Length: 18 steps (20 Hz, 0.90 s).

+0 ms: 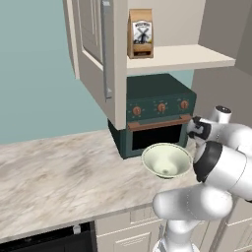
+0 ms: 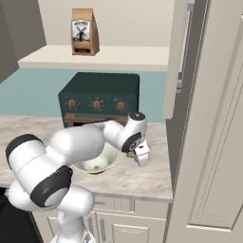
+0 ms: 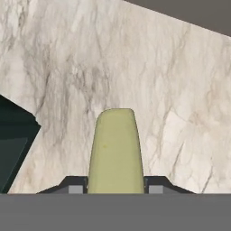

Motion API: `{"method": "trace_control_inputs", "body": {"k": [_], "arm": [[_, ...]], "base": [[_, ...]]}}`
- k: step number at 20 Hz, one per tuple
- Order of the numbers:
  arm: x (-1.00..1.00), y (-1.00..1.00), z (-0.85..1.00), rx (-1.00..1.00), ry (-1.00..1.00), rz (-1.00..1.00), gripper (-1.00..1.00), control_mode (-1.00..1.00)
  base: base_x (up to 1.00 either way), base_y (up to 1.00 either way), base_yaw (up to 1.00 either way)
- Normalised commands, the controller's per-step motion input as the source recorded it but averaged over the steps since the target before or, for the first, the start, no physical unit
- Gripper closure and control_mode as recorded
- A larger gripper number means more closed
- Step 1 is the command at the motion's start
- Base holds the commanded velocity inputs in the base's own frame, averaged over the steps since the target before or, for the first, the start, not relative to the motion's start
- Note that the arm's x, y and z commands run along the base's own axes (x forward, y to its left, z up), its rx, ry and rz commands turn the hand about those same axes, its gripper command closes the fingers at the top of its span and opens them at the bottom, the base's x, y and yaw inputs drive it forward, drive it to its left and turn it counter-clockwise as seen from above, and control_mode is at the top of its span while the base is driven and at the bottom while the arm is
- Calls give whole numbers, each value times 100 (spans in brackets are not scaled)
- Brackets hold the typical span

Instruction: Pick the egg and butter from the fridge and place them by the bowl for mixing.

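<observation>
butter [image 3: 115, 151]: 1 stick, clamped btwn gripper [image 3: 115, 186] fingers (over counter [image 3: 171, 90]); 1 bowl [image 1: 166, 160] nearby.

brown bag [image 1: 141, 33], windmill picture, print too small to read

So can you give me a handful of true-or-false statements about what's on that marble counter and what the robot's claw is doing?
1. The gripper is clamped on a pale yellow block of butter. True.
2. The pale cream round bowl holds an egg. False: it looks empty.
3. The dark green toaster oven stands behind the bowl. True.
4. The brown paper bag lies on the marble counter. False: it stands on the cream shelf above the oven.
5. The oven door hangs open. False: it is closed.
</observation>
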Motion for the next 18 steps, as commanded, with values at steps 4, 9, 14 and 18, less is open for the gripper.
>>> {"method": "trace_control_inputs", "body": {"k": [4,9,14,18], "arm": [[19,3,-18,0,0,-3,100,-100],[22,0,-24,0,0,-6,100,-100],[33,0,-17,0,0,-4,100,-100],[22,-1,-18,0,1,-1,100,-100]], "base": [[0,0,0],[0,0,0],[0,0,0],[0,0,0]]}}
